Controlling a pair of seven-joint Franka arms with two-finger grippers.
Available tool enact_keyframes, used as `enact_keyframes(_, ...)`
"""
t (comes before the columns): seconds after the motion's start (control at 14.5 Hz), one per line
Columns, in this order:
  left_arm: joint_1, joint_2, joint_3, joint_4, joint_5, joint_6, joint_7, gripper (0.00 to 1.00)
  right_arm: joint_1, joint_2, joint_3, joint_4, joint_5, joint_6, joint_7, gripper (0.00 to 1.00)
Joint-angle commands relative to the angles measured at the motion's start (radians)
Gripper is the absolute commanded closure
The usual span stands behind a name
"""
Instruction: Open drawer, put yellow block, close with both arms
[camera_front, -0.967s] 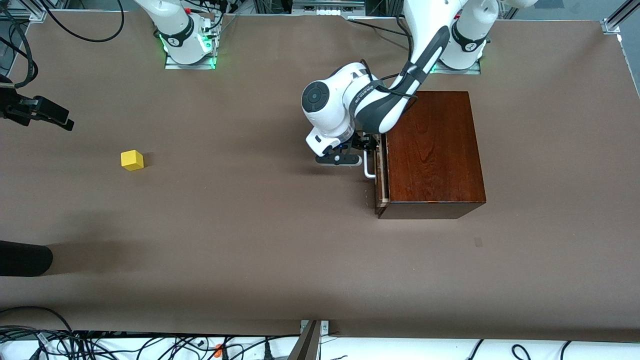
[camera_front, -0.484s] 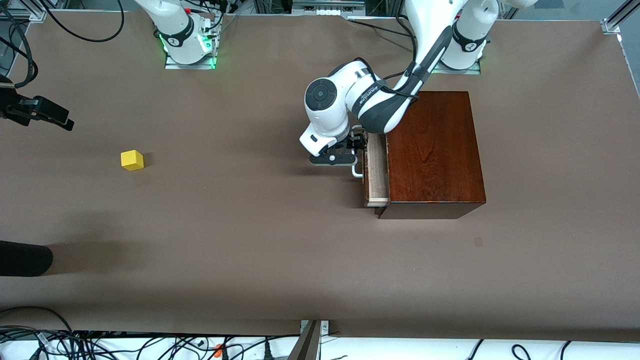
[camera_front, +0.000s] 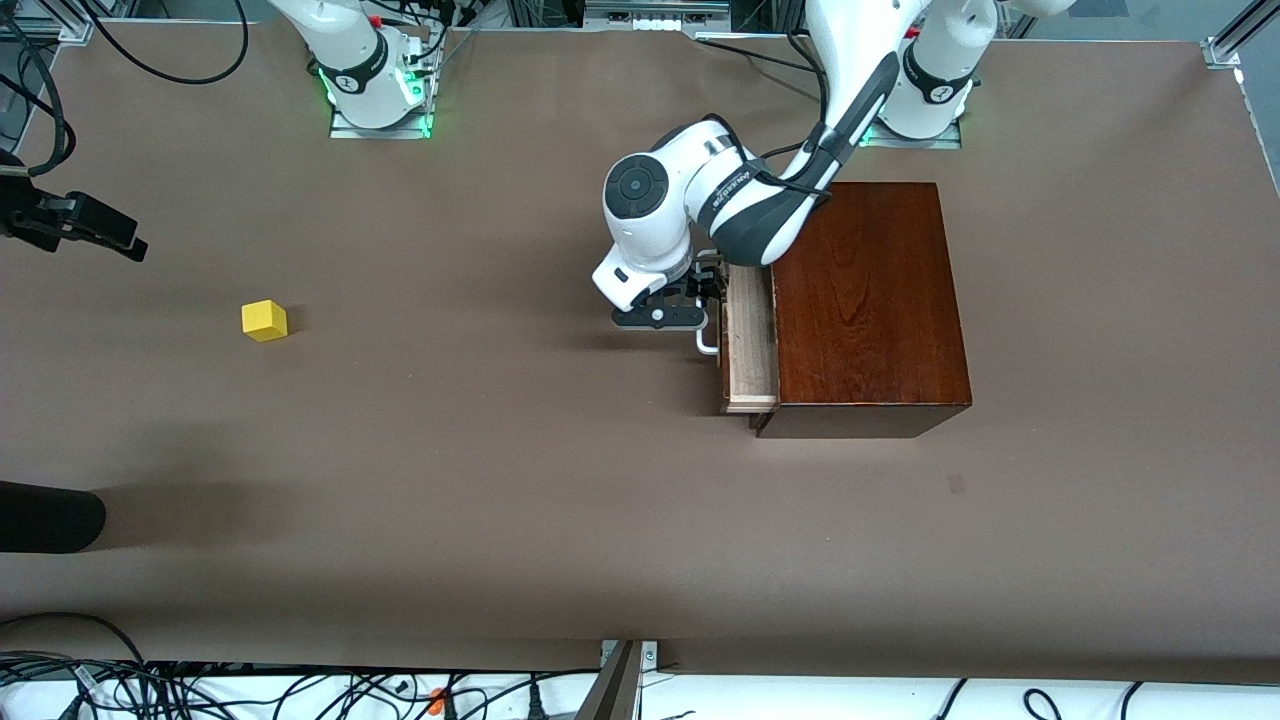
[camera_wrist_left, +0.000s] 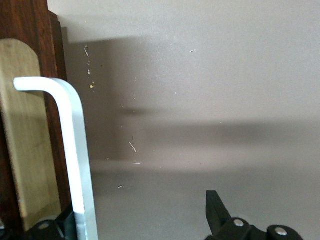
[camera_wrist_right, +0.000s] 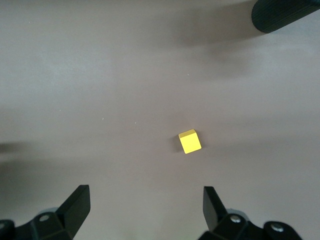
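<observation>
The dark wooden box (camera_front: 865, 300) stands near the left arm's base. Its drawer (camera_front: 750, 345) is pulled partly out, showing pale wood. My left gripper (camera_front: 706, 298) is open at the white handle (camera_front: 707, 346). In the left wrist view the handle (camera_wrist_left: 75, 150) passes between the spread jaws of my left gripper (camera_wrist_left: 135, 215), close against one finger. The yellow block (camera_front: 264, 321) lies on the table toward the right arm's end. My right gripper (camera_front: 120, 240) hovers open and empty over the table beside the block. The right wrist view shows the block (camera_wrist_right: 190, 141) ahead of its gripper (camera_wrist_right: 145, 194).
A black rounded object (camera_front: 50, 515) juts over the table's edge at the right arm's end, nearer the front camera than the block; it also shows in the right wrist view (camera_wrist_right: 285, 15). Brown table (camera_front: 500, 480) stretches between block and drawer.
The drawer has slid out of the box toward the right arm's end, with my left gripper moving along with its handle. The right gripper and the block have not moved.
</observation>
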Motion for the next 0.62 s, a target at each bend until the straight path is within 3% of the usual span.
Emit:
enact_keyframes(0.0,-0.025,0.081,-0.012,0.072,-0.052,0.151,0.011,0.00,-0.012,-0.001,0.007,0.012,-0.023,-0.007,-0.011,0.00)
enact_keyframes(0.28,-0.025,0.107,-0.012,0.078,-0.065,0.200,0.011,0.00,-0.018,-0.001,0.000,0.009,-0.042,-0.021,-0.037,0.00)
enact_keyframes(0.55,-0.040,0.117,-0.011,0.087,-0.065,0.202,0.010,0.00,-0.020,-0.003,-0.089,-0.038,-0.062,-0.032,-0.219,0.00)
